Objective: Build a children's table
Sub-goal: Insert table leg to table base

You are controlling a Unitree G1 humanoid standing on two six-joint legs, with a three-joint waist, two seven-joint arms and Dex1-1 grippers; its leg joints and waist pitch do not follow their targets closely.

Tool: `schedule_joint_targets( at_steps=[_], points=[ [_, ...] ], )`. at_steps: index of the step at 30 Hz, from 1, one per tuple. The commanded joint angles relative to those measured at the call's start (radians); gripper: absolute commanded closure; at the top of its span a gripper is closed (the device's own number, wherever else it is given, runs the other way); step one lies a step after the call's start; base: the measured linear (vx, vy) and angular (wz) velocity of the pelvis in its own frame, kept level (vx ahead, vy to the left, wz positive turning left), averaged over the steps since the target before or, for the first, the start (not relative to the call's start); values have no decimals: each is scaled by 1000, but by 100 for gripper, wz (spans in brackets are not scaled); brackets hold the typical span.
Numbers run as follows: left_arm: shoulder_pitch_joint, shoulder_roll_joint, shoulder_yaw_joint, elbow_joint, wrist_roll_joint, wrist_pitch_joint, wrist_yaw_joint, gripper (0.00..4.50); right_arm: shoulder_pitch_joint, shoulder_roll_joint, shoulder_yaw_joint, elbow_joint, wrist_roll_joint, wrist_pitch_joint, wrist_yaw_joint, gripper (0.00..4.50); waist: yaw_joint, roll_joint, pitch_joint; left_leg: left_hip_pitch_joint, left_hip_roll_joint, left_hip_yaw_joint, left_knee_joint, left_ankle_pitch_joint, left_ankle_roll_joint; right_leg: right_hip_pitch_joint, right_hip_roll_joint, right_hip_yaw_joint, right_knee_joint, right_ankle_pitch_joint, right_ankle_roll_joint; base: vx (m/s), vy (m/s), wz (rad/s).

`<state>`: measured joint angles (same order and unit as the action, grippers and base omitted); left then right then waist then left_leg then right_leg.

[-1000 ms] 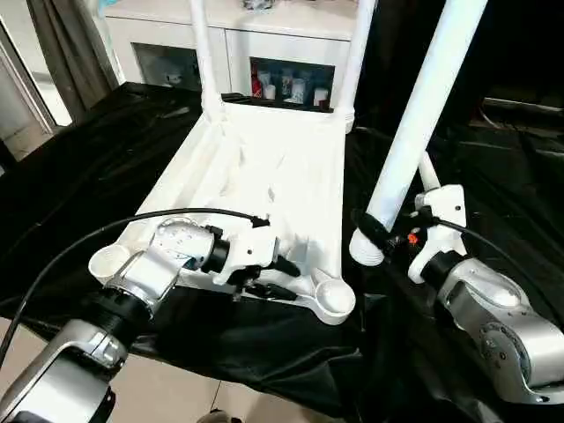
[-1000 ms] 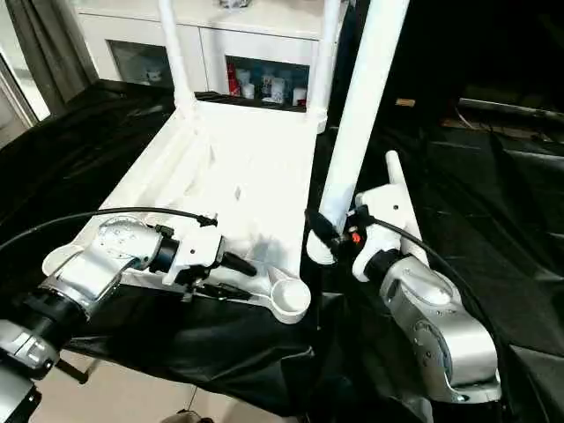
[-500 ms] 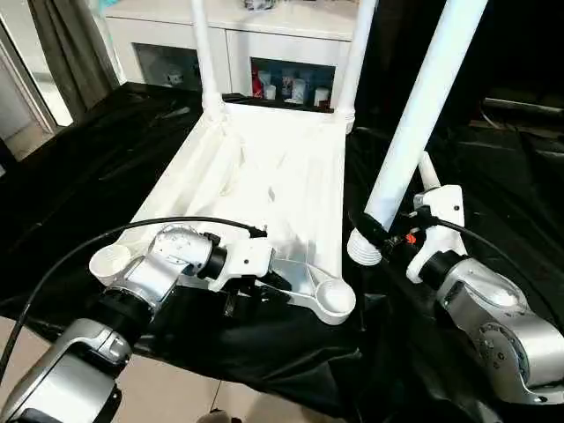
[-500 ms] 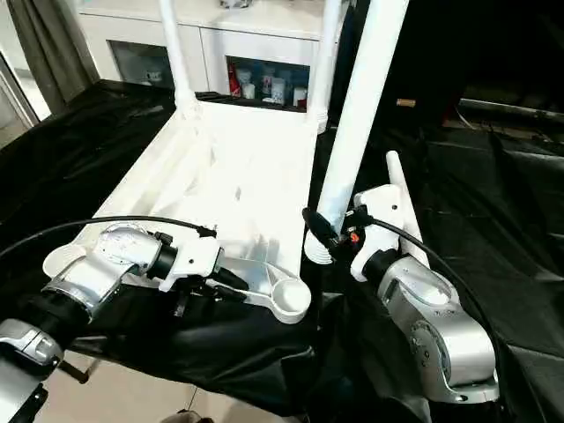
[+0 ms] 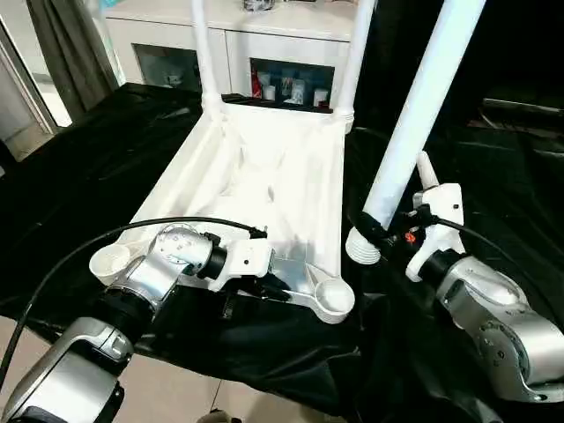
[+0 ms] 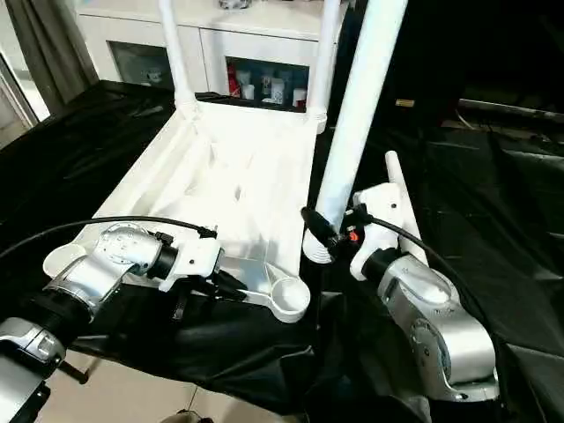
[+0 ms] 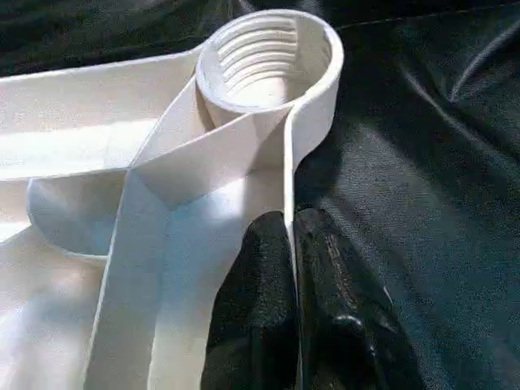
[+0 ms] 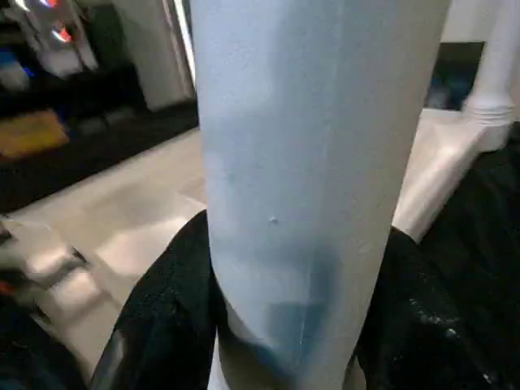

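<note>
Currently, status by item, largest first:

Black cloth: covered the work surface under every part.

Table top: lay upside down on the cloth, ribbed side up. Two legs stood upright in the far corner sockets. Both near corners carried no leg.

Loose leg: was held steeply tilted, threaded end down, just beside the near right socket and apart from it.

Right gripper: its two black fingers were clamped around the loose leg just above the thread. The right wrist view showed the leg filling the gap between them.

Left gripper: a second ago its fingers stood apart over the near edge of the table top; now they were pressed onto the thin rim wall, one finger inside, one outside, just short of the near right socket.

Change, meaning: the top was now pinned by its rim, which judged from this position should steady it while the leg is threaded in.

Position relative to jaws: the open socket sat directly ahead of the left fingertips. The leg's thread hung beside that socket, slightly right of it, not yet over the opening.
</note>
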<state>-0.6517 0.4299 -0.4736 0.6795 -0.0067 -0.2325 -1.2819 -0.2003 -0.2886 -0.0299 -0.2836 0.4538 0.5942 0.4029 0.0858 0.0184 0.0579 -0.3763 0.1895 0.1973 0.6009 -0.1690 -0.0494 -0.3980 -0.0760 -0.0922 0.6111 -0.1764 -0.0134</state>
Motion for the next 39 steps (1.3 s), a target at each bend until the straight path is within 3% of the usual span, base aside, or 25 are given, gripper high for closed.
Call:
schedule_joint_targets(
  at_steps=[1,2,3,4,9,11,14,20,26,33,39],
  points=[
    [-3,10,46,-5,39,129,118,450,-22,-5,-19,5,57,45,30,263,-2,-8,-57,25,47,-33,-79,-312,-21,41,-87,59,-92,-421,-125,0,0,0],
    [-2,0,59,-13,36,169,152,450,-26,-9,-17,7,67,56,43,263,-1,-7,-54,27,45,-32,-78,-323,-20,37,-87,58,-98,-454,-120,0,0,0],
    [2,-20,79,-32,16,225,184,450,-32,-21,-8,11,82,76,70,263,-4,-15,-51,25,42,-34,-77,-329,-20,40,-90,56,-108,-514,-99,0,0,0],
    [4,-34,91,-43,2,257,199,450,-36,-29,-1,13,90,89,88,263,-5,-13,-53,19,40,-38,-78,-314,-20,47,-90,51,-108,-537,-81,0,0,0],
    [11,-86,114,-93,1,342,290,450,-61,-75,36,51,74,91,169,263,-22,-27,-56,2,35,-40,-78,-270,-6,53,-85,47,-108,-486,-59,0,0,0],
    [27,-93,107,-133,0,360,284,450,-92,-90,48,104,45,63,185,263,-27,-32,-58,13,34,-33,-71,-254,7,44,-83,51,-109,-454,-79,0,0,0],
    [42,-95,97,-170,-3,371,267,450,-132,-93,53,174,14,22,196,263,-25,-30,-59,15,35,-26,-67,-213,25,40,-79,55,-101,-385,-121,0,0,0],
    [56,-85,77,-218,-1,364,224,450,-190,-81,71,271,-11,-15,221,263,-18,-34,-60,14,41,-24,-69,-175,36,45,-76,56,-83,-257,-168,0,0,0],
    [39,-88,80,-198,31,383,266,450,-193,-110,140,296,-25,44,293,263,-17,-36,-55,17,43,-25,-71,-198,30,45,-79,57,-89,-310,-156,0,0,0],
    [37,-93,90,-199,16,388,246,450,-224,-90,135,361,-54,-10,276,263,-23,-40,-49,20,42,-28,-73,-250,8,38,-81,56,-103,-414,-127,0,0,0],
    [41,-91,92,-208,18,393,238,450,-253,-63,115,423,-71,-51,260,263,-22,-39,-52,18,43,-25,-72,-212,15,40,-80,59,-90,-314,-160,0,0,0]
  ],
)
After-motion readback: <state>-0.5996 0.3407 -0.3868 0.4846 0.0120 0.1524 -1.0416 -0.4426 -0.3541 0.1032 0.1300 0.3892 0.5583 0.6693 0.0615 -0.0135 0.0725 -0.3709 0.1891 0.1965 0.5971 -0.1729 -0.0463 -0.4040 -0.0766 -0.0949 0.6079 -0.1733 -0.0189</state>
